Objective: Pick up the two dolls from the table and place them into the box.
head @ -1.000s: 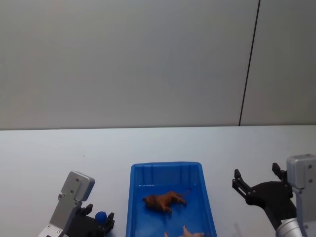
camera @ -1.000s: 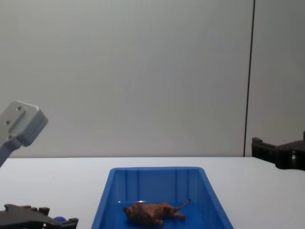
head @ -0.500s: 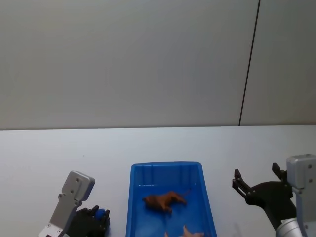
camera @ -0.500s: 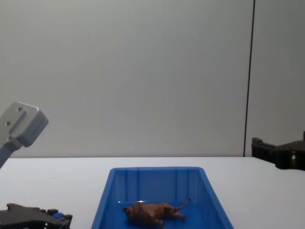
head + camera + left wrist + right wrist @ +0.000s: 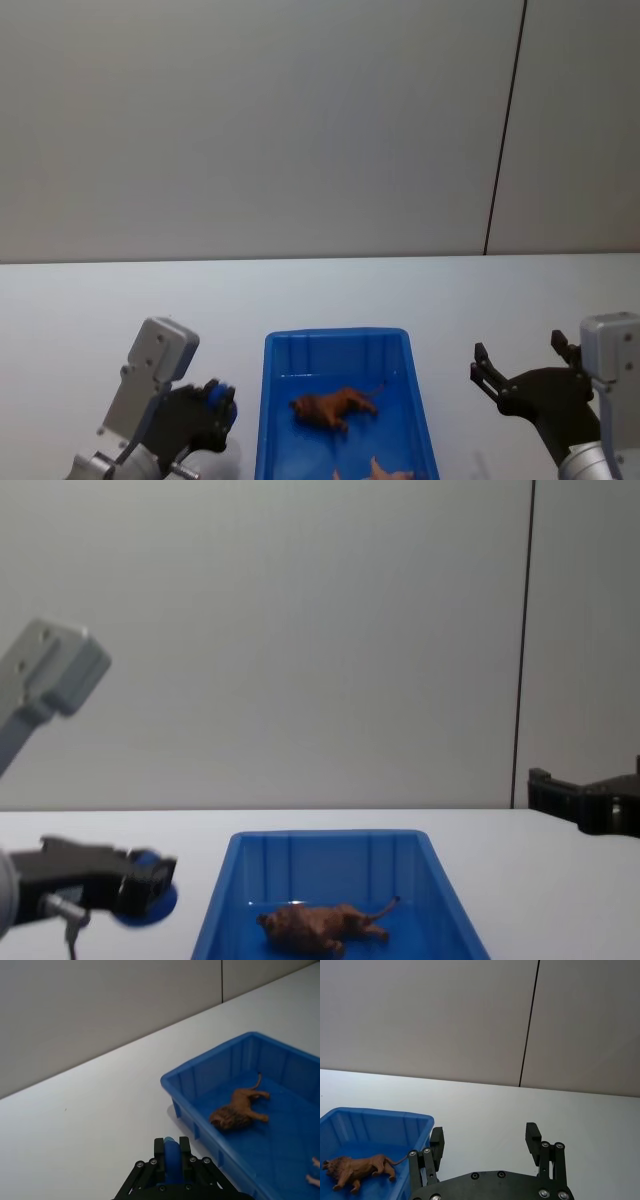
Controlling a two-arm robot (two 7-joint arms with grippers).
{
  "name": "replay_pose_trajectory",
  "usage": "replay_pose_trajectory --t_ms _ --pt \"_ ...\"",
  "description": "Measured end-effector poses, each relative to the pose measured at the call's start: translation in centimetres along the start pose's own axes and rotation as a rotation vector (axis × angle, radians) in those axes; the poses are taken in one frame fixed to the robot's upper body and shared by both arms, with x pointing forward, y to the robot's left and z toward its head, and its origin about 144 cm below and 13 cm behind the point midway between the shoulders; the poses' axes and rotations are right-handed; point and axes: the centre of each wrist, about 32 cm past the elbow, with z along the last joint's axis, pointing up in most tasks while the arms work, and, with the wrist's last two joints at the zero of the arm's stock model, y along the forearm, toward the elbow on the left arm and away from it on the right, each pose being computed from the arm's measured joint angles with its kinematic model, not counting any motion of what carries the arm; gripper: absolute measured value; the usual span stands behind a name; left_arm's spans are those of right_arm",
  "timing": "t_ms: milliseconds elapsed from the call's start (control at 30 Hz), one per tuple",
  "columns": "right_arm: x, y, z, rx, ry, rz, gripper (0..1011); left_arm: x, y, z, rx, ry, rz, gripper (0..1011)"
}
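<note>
Resting in box: brown doll, pink doll | left gripper beside, closed | right gripper spread.

Reddish-brown doll inside blue box, grippers either side.

You can count 1 blue box standing on 1 white table. Inside the box you see 2 dolls: 1 reddish-brown doll that lies fully in your sight, and 1 pale pink doll of which you get just a small part at the bottom edge of the head view. You also have 2 grippers, 1 left gripper and 1 right gripper, and there is 1 small blue object between the fingers of the left one, which you cannot identify.
</note>
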Motion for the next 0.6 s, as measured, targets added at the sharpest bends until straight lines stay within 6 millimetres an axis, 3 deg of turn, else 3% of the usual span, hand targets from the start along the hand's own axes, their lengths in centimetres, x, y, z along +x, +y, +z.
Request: replay_pose_trajectory --t_ms 433,533,600 --pt "0.0 0.0 0.0 0.000 0.000 0.000 1001 -0.4 -0.3 3.5 -0.131 -0.070 -0.120 105" --pt "0.0 0.0 0.0 0.000 0.000 0.000 1001 -0.5 -0.5 3.9 -0.149 -0.080 -0.148 149" --pt "0.0 0.0 0.0 0.000 0.000 0.000 1001 -0.7 -0.7 4.4 -0.164 -0.089 -0.174 234"
